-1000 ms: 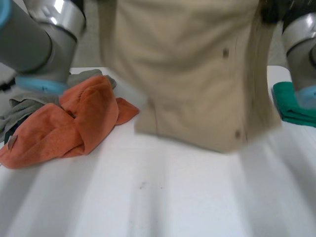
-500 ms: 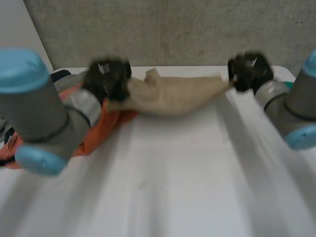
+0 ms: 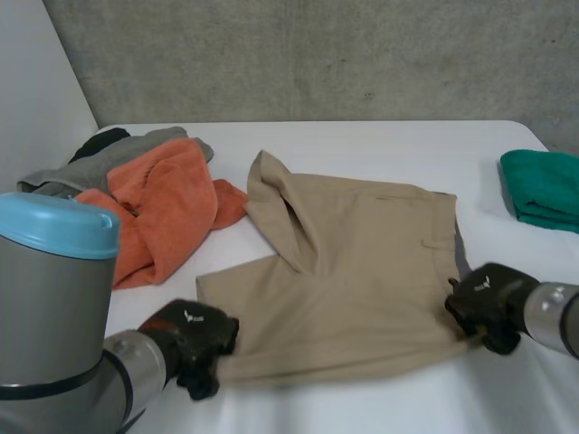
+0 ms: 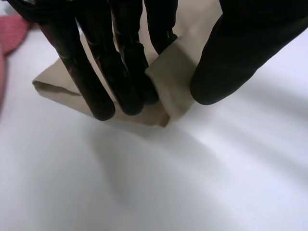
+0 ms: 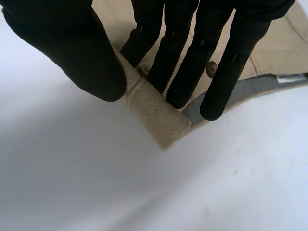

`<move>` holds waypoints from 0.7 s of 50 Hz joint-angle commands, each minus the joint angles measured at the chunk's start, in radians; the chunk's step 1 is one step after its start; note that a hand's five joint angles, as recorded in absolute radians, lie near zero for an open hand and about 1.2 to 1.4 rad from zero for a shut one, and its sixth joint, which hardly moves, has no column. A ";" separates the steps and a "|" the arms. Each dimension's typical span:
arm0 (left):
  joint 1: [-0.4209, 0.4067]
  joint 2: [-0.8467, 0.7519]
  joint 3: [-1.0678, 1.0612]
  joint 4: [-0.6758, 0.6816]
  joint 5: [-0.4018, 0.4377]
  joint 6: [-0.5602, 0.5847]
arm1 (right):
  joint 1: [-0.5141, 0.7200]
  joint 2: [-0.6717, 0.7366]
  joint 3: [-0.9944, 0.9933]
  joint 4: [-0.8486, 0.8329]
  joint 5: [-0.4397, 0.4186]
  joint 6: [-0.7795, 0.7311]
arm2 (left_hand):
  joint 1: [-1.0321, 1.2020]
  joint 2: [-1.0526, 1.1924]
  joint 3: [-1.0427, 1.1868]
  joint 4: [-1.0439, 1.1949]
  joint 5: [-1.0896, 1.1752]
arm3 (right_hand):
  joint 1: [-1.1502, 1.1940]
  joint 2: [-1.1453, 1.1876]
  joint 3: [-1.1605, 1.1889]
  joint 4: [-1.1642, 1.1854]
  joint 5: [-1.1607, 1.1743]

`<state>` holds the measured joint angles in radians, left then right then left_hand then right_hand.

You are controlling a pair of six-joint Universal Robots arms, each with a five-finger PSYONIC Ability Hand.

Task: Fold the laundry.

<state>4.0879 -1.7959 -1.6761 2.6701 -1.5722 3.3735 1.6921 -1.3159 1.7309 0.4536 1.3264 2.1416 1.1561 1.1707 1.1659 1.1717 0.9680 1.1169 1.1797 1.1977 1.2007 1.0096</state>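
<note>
Beige shorts (image 3: 353, 271) lie spread on the white table (image 3: 362, 398), one leg folded up toward the back. My left hand (image 3: 194, 339) pinches the near left corner of the shorts (image 4: 166, 82) between thumb (image 4: 226, 62) and fingers (image 4: 120, 72). At the near right corner, my right hand (image 3: 488, 303) holds the waistband end (image 5: 156, 113), with the thumb (image 5: 77, 53) and fingers (image 5: 183, 62) closed on the cloth. Both hands sit low at the table surface.
A heap of orange cloth (image 3: 154, 217) over a grey garment (image 3: 109, 163) lies at the back left. A folded green cloth (image 3: 543, 190) rests at the right edge. A grey wall stands behind the table.
The shorts hung lifted in front of the camera a second ago. Both hands swung them out and down, and they now lie flat on the table with both corners still held.
</note>
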 commanded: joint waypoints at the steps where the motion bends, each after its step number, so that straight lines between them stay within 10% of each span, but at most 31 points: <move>1: 0.014 0.015 0.044 0.011 -0.005 0.020 | -0.017 -0.037 0.027 -0.027 -0.058 0.014 | -0.821 -0.835 -0.830 -0.836 -0.807 | 0.279 0.217 0.199 0.196 0.212; 15: 0.152 -0.187 0.214 0.462 0.228 0.061 | 0.003 -0.009 0.038 -0.193 -0.085 0.188 | -0.773 -0.788 -0.783 -0.789 -0.760 | 0.279 0.217 0.199 0.196 0.212; 35: 0.207 -0.684 0.737 0.447 0.368 0.204 | 0.018 0.058 0.052 -0.271 -0.078 0.290 | -0.438 -0.452 -0.447 -0.453 -0.424 | 0.279 0.217 0.199 0.196 0.212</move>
<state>4.2912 -2.3769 -1.0609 3.1195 -1.2400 3.5478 1.7072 -1.2624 1.7762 0.1983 1.2447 2.4136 0.5748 0.5669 0.5670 0.5724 0.3981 1.1169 1.1797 1.1975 1.2007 1.0093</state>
